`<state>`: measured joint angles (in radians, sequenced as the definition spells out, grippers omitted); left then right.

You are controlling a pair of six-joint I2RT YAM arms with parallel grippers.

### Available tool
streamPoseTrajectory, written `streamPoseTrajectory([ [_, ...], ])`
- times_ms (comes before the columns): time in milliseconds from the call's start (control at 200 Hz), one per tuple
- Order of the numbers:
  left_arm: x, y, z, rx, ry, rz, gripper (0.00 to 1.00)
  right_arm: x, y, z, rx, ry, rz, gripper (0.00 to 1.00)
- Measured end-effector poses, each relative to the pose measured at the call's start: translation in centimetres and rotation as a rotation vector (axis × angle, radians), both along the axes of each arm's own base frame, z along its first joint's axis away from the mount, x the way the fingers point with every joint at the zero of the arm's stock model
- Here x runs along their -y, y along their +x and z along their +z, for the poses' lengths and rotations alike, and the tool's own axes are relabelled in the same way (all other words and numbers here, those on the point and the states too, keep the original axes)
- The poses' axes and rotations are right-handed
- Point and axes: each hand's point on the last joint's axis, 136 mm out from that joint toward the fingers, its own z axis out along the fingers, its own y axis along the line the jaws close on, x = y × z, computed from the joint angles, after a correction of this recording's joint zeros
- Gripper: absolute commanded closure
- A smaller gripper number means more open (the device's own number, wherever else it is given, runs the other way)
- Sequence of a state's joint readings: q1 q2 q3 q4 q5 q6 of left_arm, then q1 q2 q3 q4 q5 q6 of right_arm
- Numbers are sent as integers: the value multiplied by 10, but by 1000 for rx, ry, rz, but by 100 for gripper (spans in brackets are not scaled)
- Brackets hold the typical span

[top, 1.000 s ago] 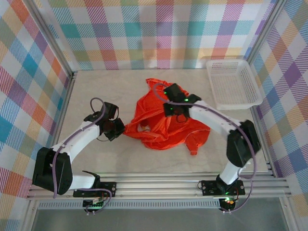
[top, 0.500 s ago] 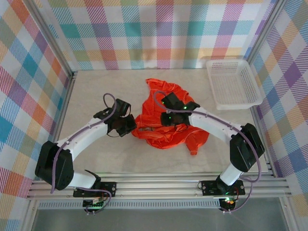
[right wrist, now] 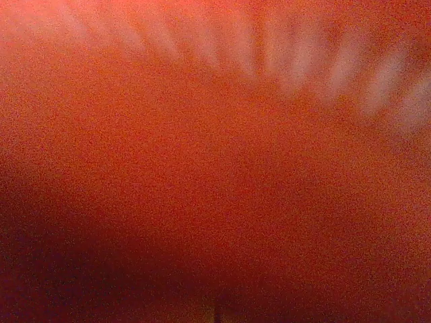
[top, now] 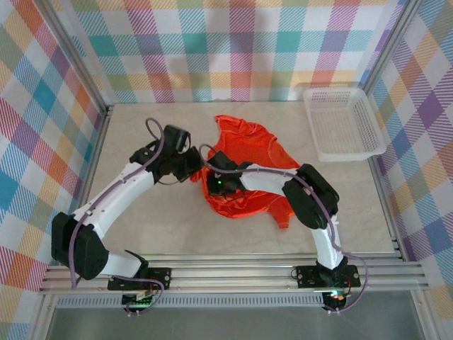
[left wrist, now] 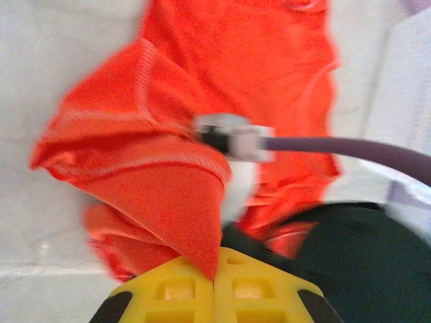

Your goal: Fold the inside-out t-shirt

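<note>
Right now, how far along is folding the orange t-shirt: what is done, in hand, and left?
Done: nothing folded; the t-shirt lies crumpled on the table. In hand: the left gripper is shut on a fabric edge; the right gripper is buried in the cloth, its grip unclear. Left: spreading it flat and every fold.

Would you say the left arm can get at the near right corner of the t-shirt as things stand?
Probably not: the left claw is shut on the left edge of the t-shirt, and the right arm lies across the way to that corner.
</note>
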<state>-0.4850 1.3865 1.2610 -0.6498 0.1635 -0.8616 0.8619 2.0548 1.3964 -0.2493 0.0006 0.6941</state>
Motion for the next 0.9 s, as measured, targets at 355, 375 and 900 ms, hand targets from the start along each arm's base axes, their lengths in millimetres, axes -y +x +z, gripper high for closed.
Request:
streamPoseTrajectory([
  [355,15,18,205,360,-228,-10,100,70,88,24,185,-124,-407,68],
  [375,14,17,211,373,-235,-10,100,79,91,23,186,-136,-426,68],
  [900,8,7,139,226,-151,-11,100,165,68,87,204,-97,-417,53],
])
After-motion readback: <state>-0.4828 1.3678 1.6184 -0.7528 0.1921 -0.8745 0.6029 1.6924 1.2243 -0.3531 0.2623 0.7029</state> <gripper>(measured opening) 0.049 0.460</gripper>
